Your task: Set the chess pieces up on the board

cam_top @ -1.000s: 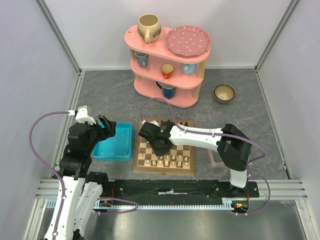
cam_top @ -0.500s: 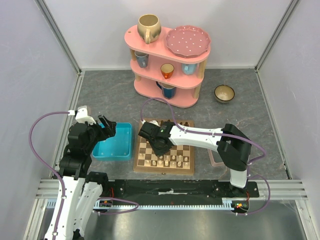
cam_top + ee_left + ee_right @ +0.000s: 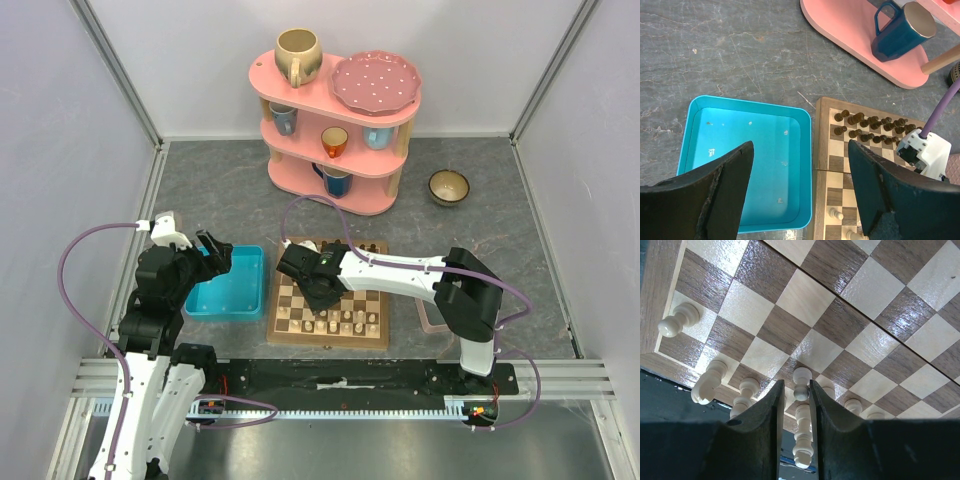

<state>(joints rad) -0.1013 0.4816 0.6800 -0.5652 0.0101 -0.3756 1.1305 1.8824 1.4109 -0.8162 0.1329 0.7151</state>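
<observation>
The cream chessmen stand along the near rows of the chessboard, with dark chessmen along its far rows. My right gripper sits low over the near-left squares. Its jaws form a narrow slot with one cream pawn between them, and I can't tell whether they pinch it. My left gripper hangs wide open and empty above the turquoise tray, just left of the chessboard.

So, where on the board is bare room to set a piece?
The middle squares of the board, between the dark chessmen at the far edge and the chess pieces along the near edge, are bare. The near rows are crowded, the right pincer among them.
</observation>
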